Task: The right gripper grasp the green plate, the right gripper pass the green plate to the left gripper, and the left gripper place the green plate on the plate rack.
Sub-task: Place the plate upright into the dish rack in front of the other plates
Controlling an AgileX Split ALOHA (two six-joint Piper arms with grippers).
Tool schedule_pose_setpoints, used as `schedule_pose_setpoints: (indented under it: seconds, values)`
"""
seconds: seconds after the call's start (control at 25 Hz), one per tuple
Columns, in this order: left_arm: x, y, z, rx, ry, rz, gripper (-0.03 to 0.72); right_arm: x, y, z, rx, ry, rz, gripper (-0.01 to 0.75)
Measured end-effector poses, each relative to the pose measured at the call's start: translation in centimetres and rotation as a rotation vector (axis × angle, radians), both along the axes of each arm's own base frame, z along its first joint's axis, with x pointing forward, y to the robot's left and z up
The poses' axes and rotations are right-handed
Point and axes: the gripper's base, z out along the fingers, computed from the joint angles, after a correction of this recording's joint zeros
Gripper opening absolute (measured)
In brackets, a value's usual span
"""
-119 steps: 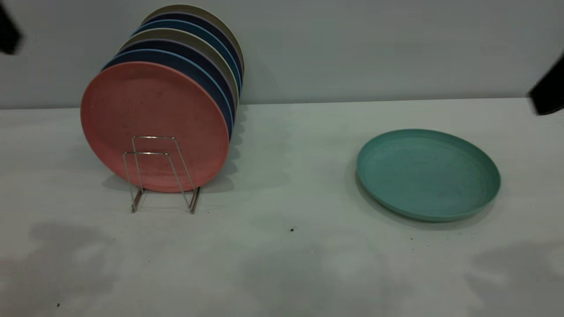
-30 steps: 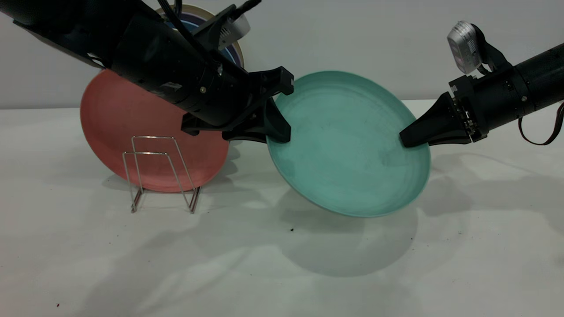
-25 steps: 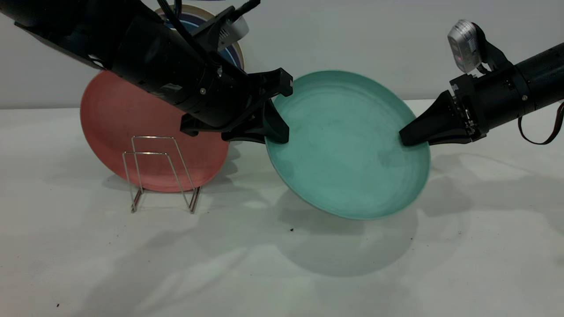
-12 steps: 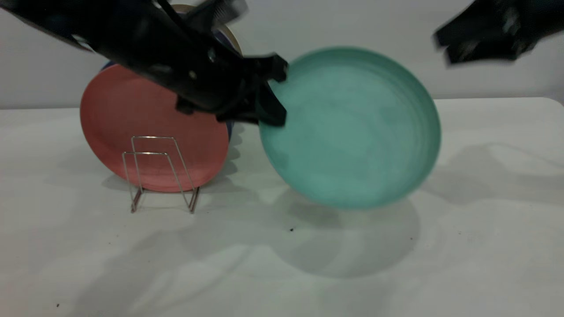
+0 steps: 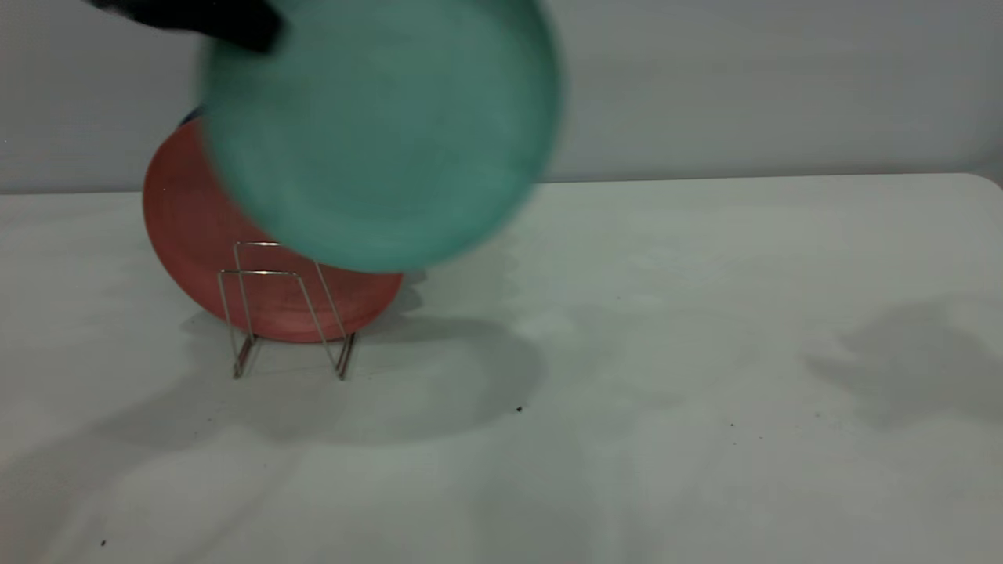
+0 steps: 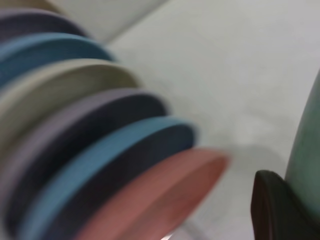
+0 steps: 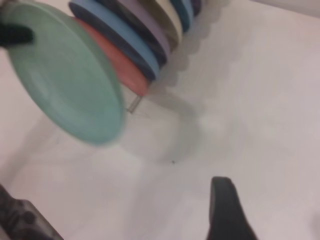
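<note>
Carried leftward and upward since half a second ago, the green plate (image 5: pixel 380 129) now hangs in the air above and in front of the plate rack (image 5: pixel 286 309), its round, shallow matte face blurred and turned toward the exterior camera, and the right arm has left that view. At the plate's upper left rim the left end effector (image 5: pixel 235 23) shows only as a dark shape; the left wrist view has one black tapered finger (image 6: pixel 275 210) lying against the teal rim (image 6: pixel 307 165), so it is clamped on the plate. Behind and below stands the salmon-pink plate (image 5: pixel 192 235) upright in the thin silvery wire loops, with dark blue, lilac and beige plates (image 6: pixel 85 125) ranked on edge behind it. From the right wrist view, two black fingers of the right end effector, spread apart, hang over the pale matte table (image 5: pixel 666 352), well apart from the plate (image 7: pixel 65 75).
</note>
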Motion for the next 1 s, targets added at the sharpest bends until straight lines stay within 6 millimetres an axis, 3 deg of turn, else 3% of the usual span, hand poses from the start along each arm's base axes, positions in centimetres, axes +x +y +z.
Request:
schedule_pose_setpoints:
  seconds: [0.16,0.32,0.6,1.0]
  values:
    - [-0.9,3.9,2.3,0.163,-0.128,-0.021,0.038,-3.8,1.2,1.9,-0.036,-0.012,-0.005,0.446]
    - [-1.3,5.8,3.3,0.332,-0.244,-0.119,0.038,-8.0,1.9,1.2,-0.042,0.028,-0.011,0.445]
    - [-1.2,6.2,3.4,0.602,-0.433,-0.371,0.038,-16.5,2.9,-2.4,-0.096,0.114,-0.038,0.444]
    - [-0.1,5.4,2.0,0.678,-0.448,-0.407,0.038,-27.1,3.7,-5.3,-0.208,0.019,-0.161,0.443]
